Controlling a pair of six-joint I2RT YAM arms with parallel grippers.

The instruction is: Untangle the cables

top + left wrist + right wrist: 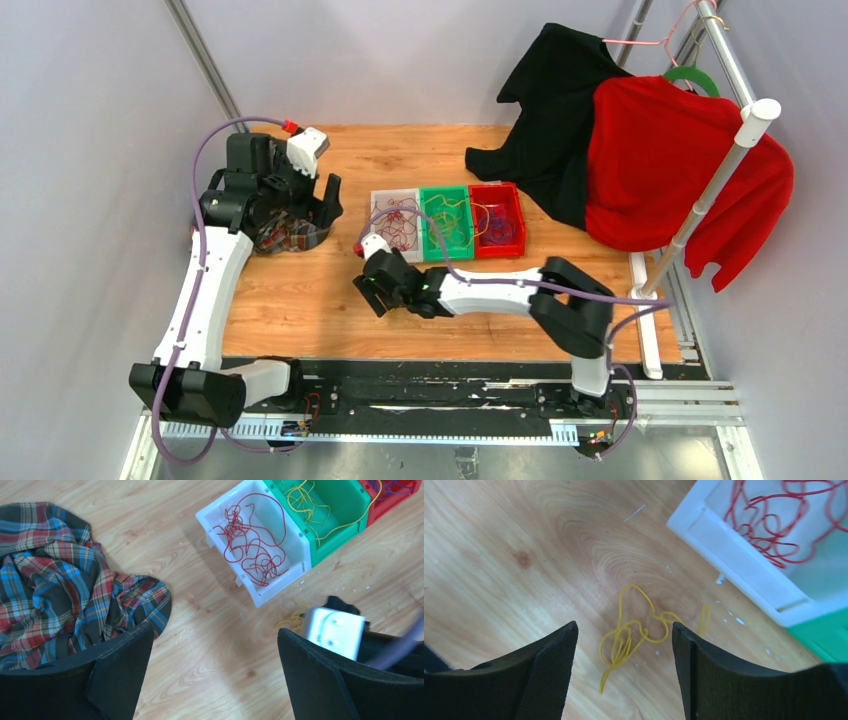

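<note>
A yellow cable [631, 632] lies curled on the wooden table, between and just below the open fingers of my right gripper [624, 627], which hovers over it in front of the white bin [744, 560]; the cable also shows in the left wrist view [292, 620]. Dark red cables [252, 540] fill the white bin [378, 200]. Yellow cables [305, 500] lie in the green bin [432, 252], one trailing over into the red bin [521, 215], which holds purple cables [500, 228]. My left gripper [215, 645] is open and empty above bare table, beside a plaid cloth.
A plaid cloth [60, 580] lies bunched at the table's left under the left arm. A black garment [560, 110] and a red garment [680, 170] hang on a rack [715, 180] at the back right. The table [300, 300] is wood.
</note>
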